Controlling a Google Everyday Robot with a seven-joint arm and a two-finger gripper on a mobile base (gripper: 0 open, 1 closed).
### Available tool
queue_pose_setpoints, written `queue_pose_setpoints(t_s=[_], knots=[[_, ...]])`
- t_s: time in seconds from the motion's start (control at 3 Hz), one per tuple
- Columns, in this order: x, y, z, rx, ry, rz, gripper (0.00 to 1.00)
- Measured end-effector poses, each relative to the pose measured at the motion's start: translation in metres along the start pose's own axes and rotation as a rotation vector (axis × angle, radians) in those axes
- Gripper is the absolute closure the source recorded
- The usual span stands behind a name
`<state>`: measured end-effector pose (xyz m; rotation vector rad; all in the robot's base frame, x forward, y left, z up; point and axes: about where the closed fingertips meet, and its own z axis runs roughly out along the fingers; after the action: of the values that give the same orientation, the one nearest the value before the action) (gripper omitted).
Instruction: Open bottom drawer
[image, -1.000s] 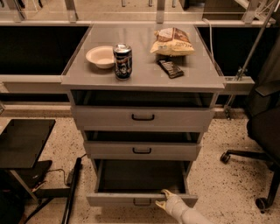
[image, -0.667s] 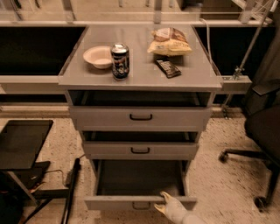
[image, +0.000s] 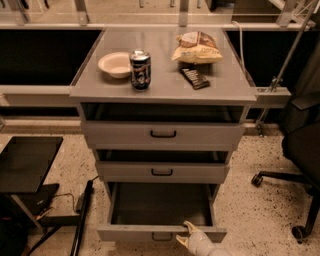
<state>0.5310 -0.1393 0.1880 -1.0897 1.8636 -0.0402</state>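
The bottom drawer (image: 160, 207) stands pulled well out. The gripper (image: 185, 234) sits at its front edge, right of the handle (image: 161, 236), fingers (image: 189, 227) closed.

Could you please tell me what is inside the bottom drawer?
The bottom drawer is pulled out; its visible dark floor shows no items. The strip just behind its front panel is hidden, and the gripper sits at that front's upper edge, right of centre.
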Motion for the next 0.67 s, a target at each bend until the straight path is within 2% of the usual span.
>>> queue_pose_setpoints(t_s=[0.33,0.67], knots=[[0.0003,-0.0007,-0.0009,0.0,0.0,0.0,1.0],[0.0003,-0.0007,-0.0009,0.0,0.0,0.0,0.81]])
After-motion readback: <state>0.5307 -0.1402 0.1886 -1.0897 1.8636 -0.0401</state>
